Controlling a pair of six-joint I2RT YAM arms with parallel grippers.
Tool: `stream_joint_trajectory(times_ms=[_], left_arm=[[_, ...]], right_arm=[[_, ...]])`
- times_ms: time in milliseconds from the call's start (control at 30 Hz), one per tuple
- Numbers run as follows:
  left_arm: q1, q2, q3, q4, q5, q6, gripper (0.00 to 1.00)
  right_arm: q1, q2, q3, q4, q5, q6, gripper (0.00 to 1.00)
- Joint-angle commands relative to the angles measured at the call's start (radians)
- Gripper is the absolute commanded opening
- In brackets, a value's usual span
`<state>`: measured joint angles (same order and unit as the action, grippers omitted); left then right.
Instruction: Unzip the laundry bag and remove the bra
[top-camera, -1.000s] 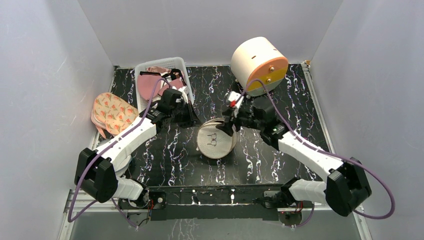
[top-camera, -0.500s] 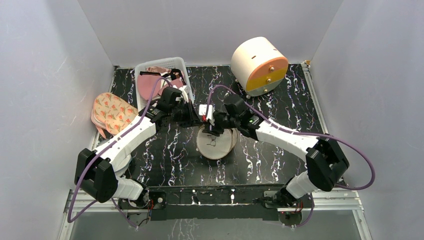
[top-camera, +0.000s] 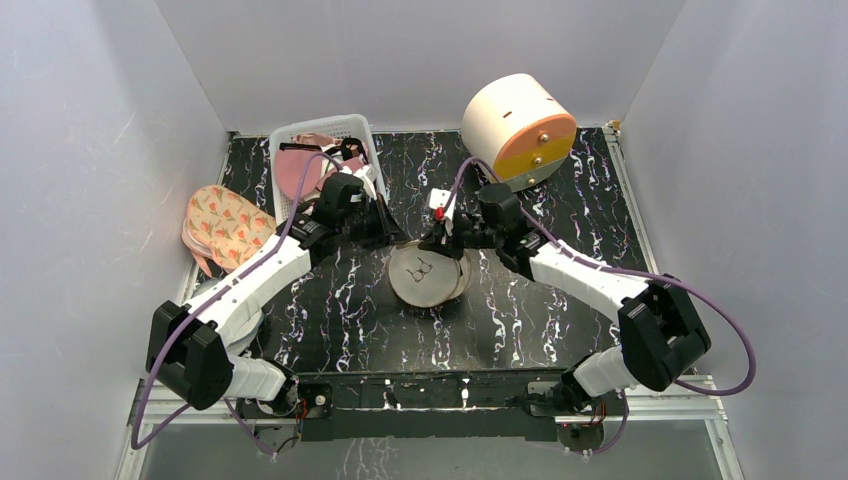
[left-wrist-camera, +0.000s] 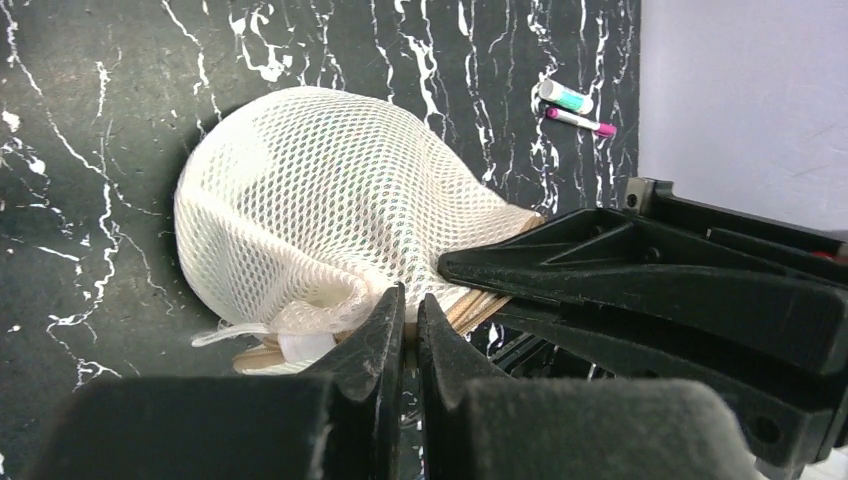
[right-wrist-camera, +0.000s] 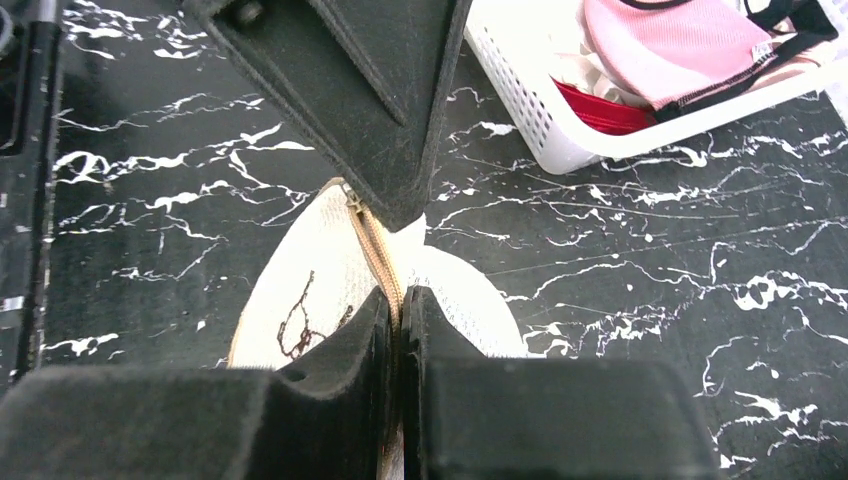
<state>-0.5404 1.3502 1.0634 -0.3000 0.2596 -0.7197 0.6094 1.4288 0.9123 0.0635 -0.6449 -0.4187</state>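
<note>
Cream mesh laundry bag (top-camera: 428, 277) mid black marble table (top-camera: 340, 320). Left gripper (left-wrist-camera: 408, 325) clamped on mesh rim; right gripper (right-wrist-camera: 397, 320) pinched tight on tan zipper (right-wrist-camera: 372, 240).

The laundry bag (left-wrist-camera: 330, 210) was cream mesh, its zipper (right-wrist-camera: 375, 245) tan. Tabletop (top-camera: 520, 310) was black marble with white veins. Basket (top-camera: 277, 150) was white.

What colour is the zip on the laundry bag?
The zip is tan, set in a cream laundry bag. It shows best in the right wrist view.
</note>
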Motion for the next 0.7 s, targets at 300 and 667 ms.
stream_joint_trajectory(times_ms=[300, 667], left_arm=[[0.012, -0.022, 0.011, -0.096, -0.011, 0.026, 0.00], [0.012, -0.020, 0.010, -0.087, 0.015, 0.044, 0.00]], right_arm=[[-0.087, -0.061, 0.012, -0.055, -0.060, 0.155, 0.96], [-0.129, -0.286, -0.005, -0.471, 0.575, 0.840, 0.98]])
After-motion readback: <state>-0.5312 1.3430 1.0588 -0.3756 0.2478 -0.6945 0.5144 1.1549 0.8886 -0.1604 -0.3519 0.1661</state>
